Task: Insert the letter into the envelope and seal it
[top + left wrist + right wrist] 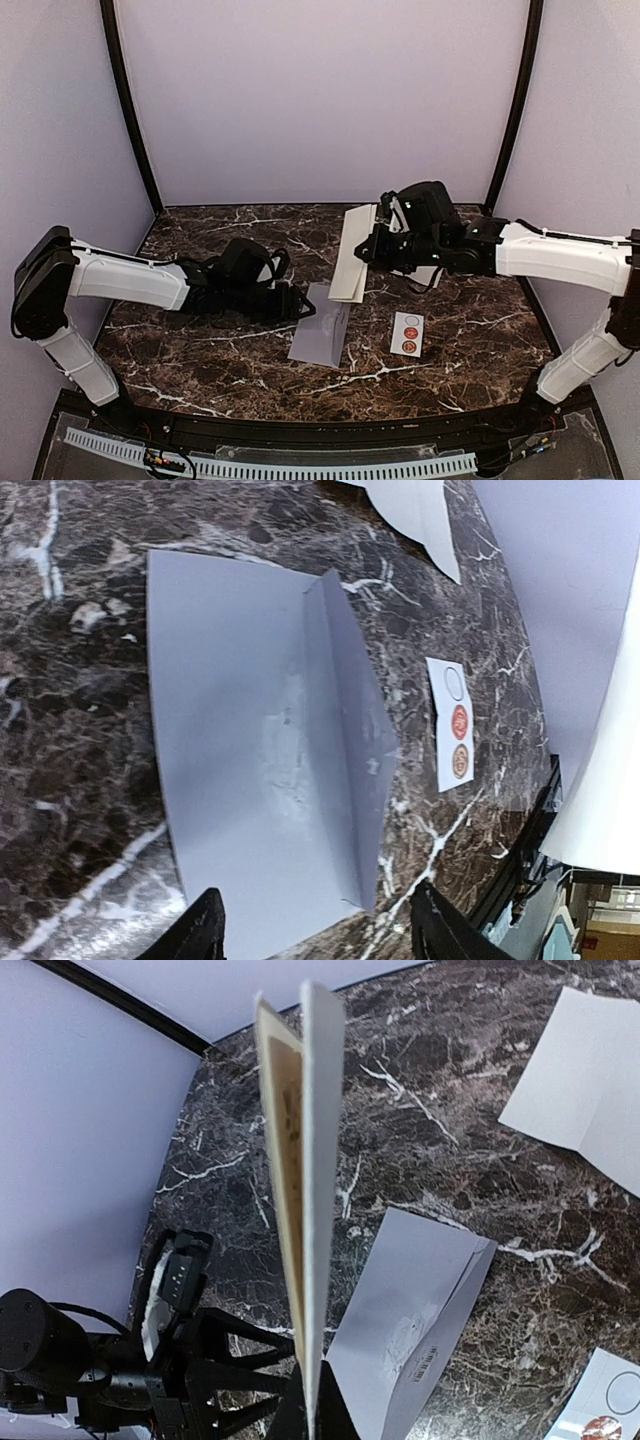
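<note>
The grey-lavender envelope (322, 335) lies flat on the marble table (200, 360), near the middle. Its pointed flap (345, 730) stands raised along the fold. My left gripper (300, 305) hovers at the envelope's left edge, open, its black fingertips (205, 928) spread either side of the envelope (250, 780) and holding nothing. My right gripper (368, 250) is shut on the folded white letter (352, 255), lifted above the table behind the envelope. The right wrist view shows the letter (305, 1190) edge-on, rising from the shut jaws, with the envelope (420, 1340) beyond.
A small white sticker strip (407, 333) with two red round seals lies right of the envelope. Another white folded sheet (590, 1080) rests on the table under the right arm. Curved dark posts and lavender walls enclose the back and sides.
</note>
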Motion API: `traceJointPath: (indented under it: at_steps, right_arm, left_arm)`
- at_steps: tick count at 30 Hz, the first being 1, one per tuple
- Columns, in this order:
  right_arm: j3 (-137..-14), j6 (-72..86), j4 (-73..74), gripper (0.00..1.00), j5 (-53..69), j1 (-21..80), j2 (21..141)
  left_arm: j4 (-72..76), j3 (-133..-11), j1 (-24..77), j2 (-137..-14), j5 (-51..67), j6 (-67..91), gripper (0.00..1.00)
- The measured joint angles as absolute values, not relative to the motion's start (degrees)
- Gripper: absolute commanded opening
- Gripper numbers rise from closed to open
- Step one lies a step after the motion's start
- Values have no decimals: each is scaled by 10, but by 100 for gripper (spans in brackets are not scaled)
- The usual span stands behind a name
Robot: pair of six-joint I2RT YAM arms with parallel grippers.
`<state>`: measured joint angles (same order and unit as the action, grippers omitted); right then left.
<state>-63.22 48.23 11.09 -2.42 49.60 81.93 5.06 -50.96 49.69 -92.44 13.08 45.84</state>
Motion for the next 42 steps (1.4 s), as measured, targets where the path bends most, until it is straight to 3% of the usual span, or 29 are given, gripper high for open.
traceJointPath:
  at_steps: [7, 14, 27, 42]
  right_arm:
    - [-700, 526, 174, 0, -24, 507, 921]
    - [-730, 557, 212, 0, -24, 514, 974]
    - [-768, 568, 271, 0, -29, 521, 1028]
    - [-742, 578, 334, 0, -62, 521, 1029]
  left_arm:
    - [63, -502, 459, -931, 145, 424, 40]
    - [102, -507, 459, -980, 169, 408, 32]
    - [140, -533, 459, -1067, 178, 378, 20]
    - [152, -530, 458, -1084, 169, 375, 19]
